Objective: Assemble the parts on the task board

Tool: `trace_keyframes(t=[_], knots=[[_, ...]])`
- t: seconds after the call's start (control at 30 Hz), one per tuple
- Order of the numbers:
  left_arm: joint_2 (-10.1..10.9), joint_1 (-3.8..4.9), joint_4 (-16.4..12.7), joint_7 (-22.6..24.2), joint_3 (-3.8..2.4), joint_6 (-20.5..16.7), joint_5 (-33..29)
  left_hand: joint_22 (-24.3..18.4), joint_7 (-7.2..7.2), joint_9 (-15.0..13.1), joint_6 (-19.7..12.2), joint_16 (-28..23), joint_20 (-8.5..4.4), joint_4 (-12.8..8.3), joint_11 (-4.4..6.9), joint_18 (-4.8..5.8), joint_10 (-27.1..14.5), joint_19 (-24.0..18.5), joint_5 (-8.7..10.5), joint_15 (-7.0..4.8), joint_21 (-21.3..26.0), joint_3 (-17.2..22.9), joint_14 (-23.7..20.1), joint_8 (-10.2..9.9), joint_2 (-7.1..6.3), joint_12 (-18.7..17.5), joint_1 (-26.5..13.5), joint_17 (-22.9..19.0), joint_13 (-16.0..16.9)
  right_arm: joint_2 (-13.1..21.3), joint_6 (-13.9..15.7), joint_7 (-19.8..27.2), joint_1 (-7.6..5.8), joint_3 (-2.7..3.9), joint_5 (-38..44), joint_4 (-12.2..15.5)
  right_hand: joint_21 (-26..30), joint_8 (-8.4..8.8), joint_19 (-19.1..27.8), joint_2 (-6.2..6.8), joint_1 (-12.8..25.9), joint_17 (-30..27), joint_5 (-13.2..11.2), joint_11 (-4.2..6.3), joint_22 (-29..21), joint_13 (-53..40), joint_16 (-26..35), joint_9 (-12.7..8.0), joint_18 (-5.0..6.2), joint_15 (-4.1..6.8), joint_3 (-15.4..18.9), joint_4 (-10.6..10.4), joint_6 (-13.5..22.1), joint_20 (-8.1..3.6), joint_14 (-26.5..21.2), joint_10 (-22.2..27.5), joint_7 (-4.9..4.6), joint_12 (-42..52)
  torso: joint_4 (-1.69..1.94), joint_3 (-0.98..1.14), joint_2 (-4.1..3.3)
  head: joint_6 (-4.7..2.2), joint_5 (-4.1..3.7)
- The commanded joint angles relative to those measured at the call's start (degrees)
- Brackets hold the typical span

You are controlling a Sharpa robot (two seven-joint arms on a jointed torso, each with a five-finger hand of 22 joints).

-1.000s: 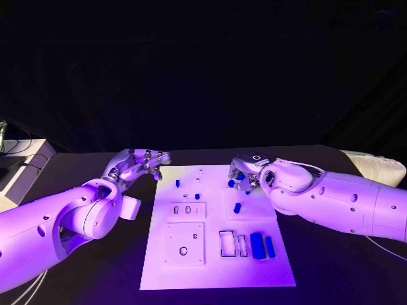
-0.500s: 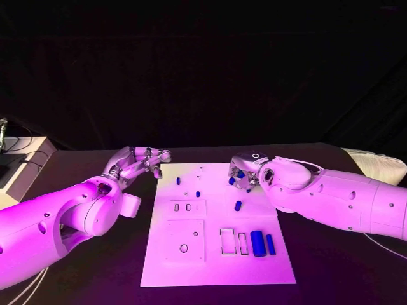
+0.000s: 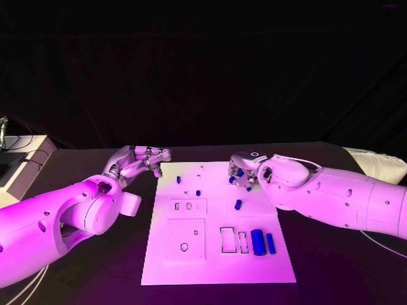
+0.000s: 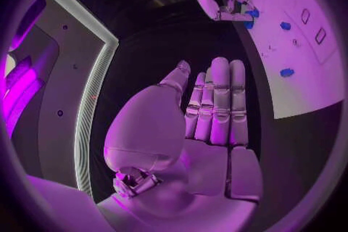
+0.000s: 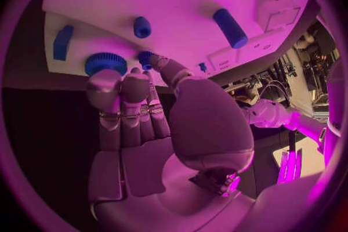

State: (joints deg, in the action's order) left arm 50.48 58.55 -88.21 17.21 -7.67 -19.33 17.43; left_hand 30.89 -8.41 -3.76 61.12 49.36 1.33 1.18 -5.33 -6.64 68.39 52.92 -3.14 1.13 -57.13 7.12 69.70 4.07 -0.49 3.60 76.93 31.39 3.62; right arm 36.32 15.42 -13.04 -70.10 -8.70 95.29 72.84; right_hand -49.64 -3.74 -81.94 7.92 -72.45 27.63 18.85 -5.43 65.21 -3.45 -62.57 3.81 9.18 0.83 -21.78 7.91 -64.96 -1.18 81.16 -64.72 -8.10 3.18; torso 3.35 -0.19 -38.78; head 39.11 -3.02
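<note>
Touching round blue part (image 5: pixel 105 62) with right hand (image 5: pixel 152 122), grip hard to tell; left hand (image 4: pixel 210 127) flat, empty. Could push it off task board (image 3: pixel 213 260).

The left hand (image 4: pixel 206 122) hangs over the black table (image 4: pixel 167 40) just off the task board (image 4: pixel 308 64), fingers straight, together, holding nothing. Across the board the right hand (image 4: pixel 221 0) reaches down among small blue parts (image 4: pixel 287 72).
</note>
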Motion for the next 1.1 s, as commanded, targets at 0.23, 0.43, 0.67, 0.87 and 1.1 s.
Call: trace_keyframes(t=[0.23,0.43,0.67,0.87,1.1], knots=[[0.2,0.03,-0.2,0.0,-0.06,1.2,0.2,0.1,0.00,0.0,-0.5,0.4,0.03,-0.3,-0.08,-1.08,-0.5,-0.3,0.14,-0.20,-0.3,0.2,-0.3,-0.3,0.20,0.1,-0.3,-0.2,0.0,-0.1,-2.1,0.7,0.02,0.02,-0.2,0.1,-0.6,0.18,-0.9,-1.41,0.3,0.5,-0.8,0.37,2.6,0.0,-0.4,0.0,0.03,0.08,-2.0,0.5,-0.5,-0.41,-0.3,-2.1,0.21,0.1,-0.02,0.00,-0.02,0.28,0.08],[0.3,0.03,-0.3,0.0,-0.06,1.3,0.2,0.1,0.00,0.0,-0.5,0.4,0.03,-0.3,-0.08,-1.08,-0.5,-0.3,0.14,-0.20,-0.3,0.2,-0.3,-0.3,0.20,0.1,-0.3,-0.2,0.0,-0.2,-2.7,0.8,0.02,0.02,-0.3,0.1,0.6,0.16,-1.3,-1.88,0.8,1.2,-1.1,0.62,5.2,0.0,-0.2,0.0,-0.25,0.25,-2.4,1.2,-1.1,-0.65,-0.2,-2.8,0.38,0.1,-0.02,-0.02,-0.06,0.37,0.10],[0.3,0.03,-0.3,0.0,-0.06,1.3,0.2,0.1,-0.02,0.0,-0.5,0.6,0.04,-0.4,-0.08,-1.10,-0.5,-0.3,0.14,-0.20,-0.4,0.3,-0.3,-0.3,0.25,0.1,-0.3,-0.4,0.0,-0.4,-2.3,1.1,0.02,0.02,-0.8,-0.1,0.6,0.12,-1.7,-2.85,0.3,1.4,-1.2,1.13,6.6,0.0,-0.1,0.1,-0.56,0.58,-2.1,1.0,-2.1,-0.88,-0.1,-4.4,0.78,0.1,-0.03,-0.02,-0.08,0.42,0.17],[0.3,0.03,-0.2,0.0,-0.06,1.2,0.2,0.1,-0.07,0.0,-0.6,0.7,0.04,-0.4,-0.10,-1.12,-0.6,-0.3,0.14,-0.19,-0.5,0.3,-0.4,-0.3,0.24,0.1,-0.2,-0.5,0.0,-0.7,-1.9,0.8,0.02,0.02,-0.8,-0.5,1.1,0.13,-1.9,-3.14,0.1,1.8,-1.5,1.14,8.0,0.0,0.0,0.1,-0.76,0.60,-2.0,1.4,-2.1,-0.99,-0.1,-4.5,0.73,0.2,-0.02,-0.03,-0.13,0.40,0.20],[0.2,0.03,0.0,0.0,-0.06,1.4,0.2,0.1,-0.07,0.0,-0.6,0.8,0.05,-0.5,-0.11,-1.13,-0.6,-0.3,0.15,-0.19,-0.5,0.4,-0.4,-0.3,0.29,0.1,-0.2,-0.6,0.0,-1.0,2.2,0.0,0.02,0.02,-0.2,-0.7,-0.7,0.00,-2.3,-4.36,-1.6,2.1,-3.4,1.99,9.7,-0.1,0.0,0.3,-1.28,1.16,-3.3,2.4,-3.4,-1.35,-0.1,-7.4,1.07,0.2,-0.04,-0.02,-0.14,0.42,0.24]])
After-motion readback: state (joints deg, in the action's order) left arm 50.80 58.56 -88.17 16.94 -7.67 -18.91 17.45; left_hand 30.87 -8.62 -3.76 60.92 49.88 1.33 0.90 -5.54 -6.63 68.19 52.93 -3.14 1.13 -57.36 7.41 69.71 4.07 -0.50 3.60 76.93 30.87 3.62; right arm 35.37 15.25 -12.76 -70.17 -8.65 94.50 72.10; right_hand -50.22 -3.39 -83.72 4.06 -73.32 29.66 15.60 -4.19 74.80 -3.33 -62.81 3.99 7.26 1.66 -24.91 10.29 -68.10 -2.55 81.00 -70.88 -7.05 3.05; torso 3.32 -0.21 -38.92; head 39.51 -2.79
